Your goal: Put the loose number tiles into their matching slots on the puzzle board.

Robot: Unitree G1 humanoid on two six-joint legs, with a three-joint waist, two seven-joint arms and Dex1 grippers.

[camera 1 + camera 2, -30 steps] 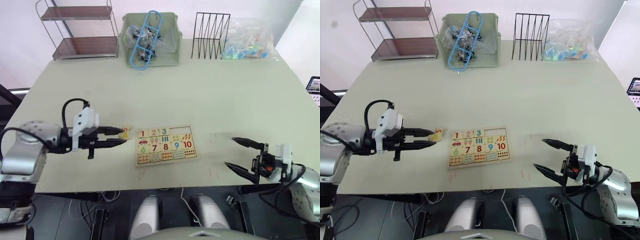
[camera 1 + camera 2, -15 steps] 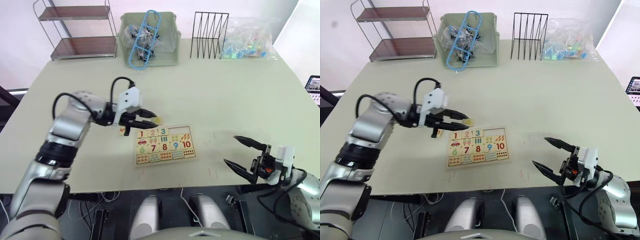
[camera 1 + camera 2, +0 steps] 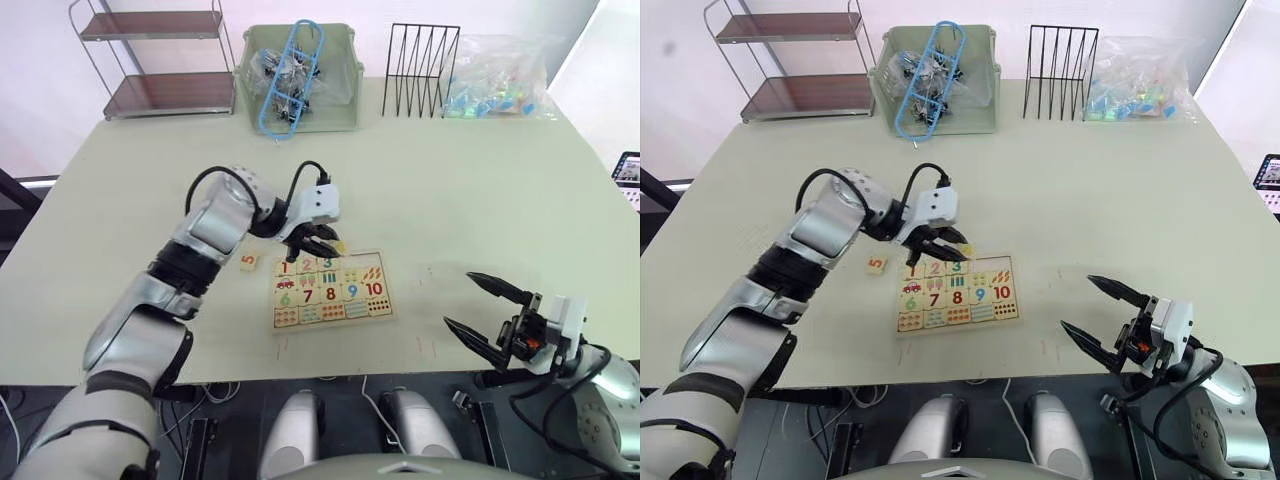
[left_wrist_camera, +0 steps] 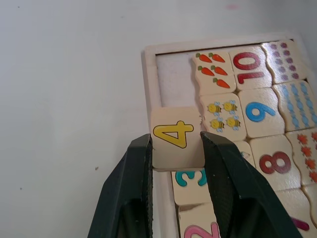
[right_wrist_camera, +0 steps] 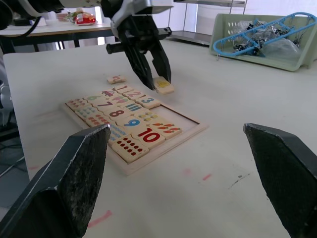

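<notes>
- While the left hand (image 3: 330,247) hovers over the far edge of the puzzle board (image 3: 331,291), its two black fingers (image 4: 130,188) are clamped on the sides of the 4 tile (image 4: 174,136), a pale wooden square with a yellow numeral.
- Seen from the left wrist, that tile hangs just above the board beside the bare slots (image 4: 173,79) of the far row, overlapping the seated 3 tile (image 4: 190,182).
- The puzzle board is a flat pale rectangle with a thin raised rim, lying near the middle of the worktop (image 3: 450,200); tiles 1, 2 and 3 sit in its far row, with 6 to 10 and the small counting pictures in the rows nearer the robot.
- Lying loose on the worktop just left of the board is the 5 tile (image 3: 248,262), its numeral orange.
- At the near right edge of the worktop, well apart from the board, the right hand (image 3: 488,315) is spread wide and holds nothing.
</notes>
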